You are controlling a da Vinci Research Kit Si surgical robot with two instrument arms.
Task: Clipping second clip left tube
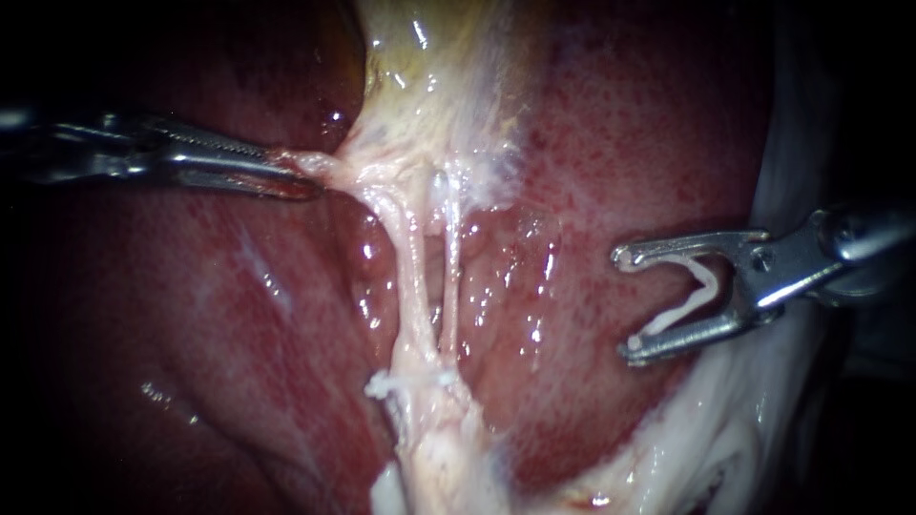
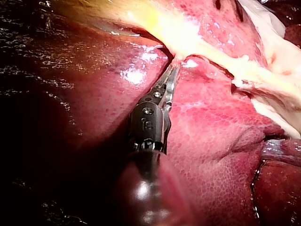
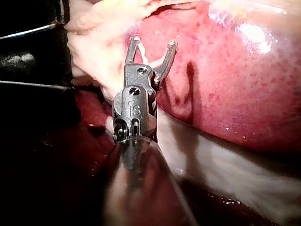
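Clamping tissue [image 1: 307,164] beside the tubes [image 1: 412,277], jaws of left instrument [image 1: 286,174]; right instrument [image 1: 625,303] jaws spread, holding a clip [image 1: 689,298].

The left instrument [image 1: 258,167] is a glossy dark shaft with a black, screw-studded wrist block [image 2: 148,125] and long, tapered silver jaws, 1 of them finely serrated. The right instrument [image 1: 625,305] has a grey steel wrist block [image 3: 135,109] with 2 round screws and short, hook-tipped steel jaws.
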